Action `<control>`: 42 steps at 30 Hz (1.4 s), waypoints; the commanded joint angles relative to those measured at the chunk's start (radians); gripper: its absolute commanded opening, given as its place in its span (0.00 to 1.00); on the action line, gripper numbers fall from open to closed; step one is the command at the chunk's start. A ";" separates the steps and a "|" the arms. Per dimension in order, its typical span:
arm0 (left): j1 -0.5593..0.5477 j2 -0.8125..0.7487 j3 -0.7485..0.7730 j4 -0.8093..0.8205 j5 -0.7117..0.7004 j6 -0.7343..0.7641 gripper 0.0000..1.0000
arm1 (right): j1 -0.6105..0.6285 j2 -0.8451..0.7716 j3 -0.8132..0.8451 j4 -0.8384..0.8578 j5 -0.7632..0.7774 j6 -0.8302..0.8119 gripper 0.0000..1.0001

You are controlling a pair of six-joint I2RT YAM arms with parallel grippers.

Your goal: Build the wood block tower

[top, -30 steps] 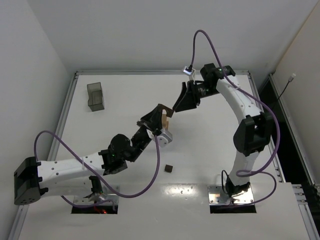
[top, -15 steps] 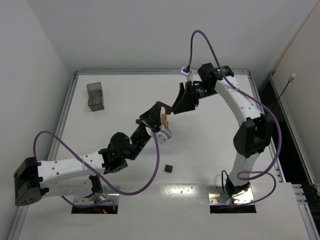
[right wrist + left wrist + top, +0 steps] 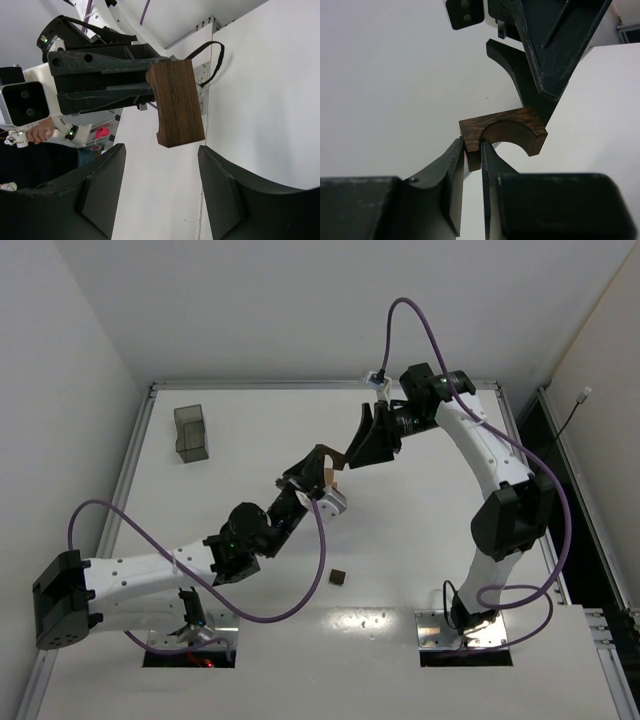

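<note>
Nearest, on the white table (image 3: 430,540) a little beyond the two arm bases, a small dark block (image 3: 338,577) lies alone, well apart from both grippers. Farther in, near the table's middle, the left gripper (image 3: 471,149) is clamped on a dark brown arch (image 3: 506,131). Its two fingers pinch one leg, and in the left wrist view the other leg juts free to the right with the hollow side facing the camera. The arch appears to hang clear of the table. In the top view a light tan piece (image 3: 328,478) shows just beside the left fingertips; whether it touches the arch or the gripper I cannot tell. Just beyond, the right gripper (image 3: 161,150) faces the arch with its fingers spread wide and nothing between them. In the right wrist view the arch lies ahead of the gap, near the fingers but not touching them. At the far left, a grey bin (image 3: 190,432) stands upright near the table's far-left corner, well away from both arms.
</note>
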State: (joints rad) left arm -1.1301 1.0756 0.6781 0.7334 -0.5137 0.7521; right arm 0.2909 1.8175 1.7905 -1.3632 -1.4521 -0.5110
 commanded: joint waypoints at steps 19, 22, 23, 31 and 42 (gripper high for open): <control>0.010 0.035 0.129 -0.005 0.003 -0.105 0.00 | 0.004 0.012 0.041 -0.008 -0.143 0.002 0.56; 0.001 0.035 0.129 -0.005 0.003 -0.114 0.00 | 0.004 0.012 0.041 0.001 -0.143 0.012 0.56; -0.011 0.035 0.120 -0.005 0.003 -0.114 0.00 | 0.004 0.012 0.041 0.001 -0.143 0.012 0.56; -0.020 0.035 0.075 -0.015 0.012 -0.123 0.00 | 0.004 0.012 0.050 0.021 -0.143 0.034 0.52; -0.020 0.035 0.046 0.003 0.012 -0.114 0.00 | 0.022 -0.006 0.041 0.059 -0.143 0.074 0.40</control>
State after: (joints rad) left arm -1.1404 1.1179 0.7315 0.6956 -0.5129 0.6464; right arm 0.2920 1.8336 1.8015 -1.3422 -1.4437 -0.4431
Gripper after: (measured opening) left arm 0.118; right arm 0.427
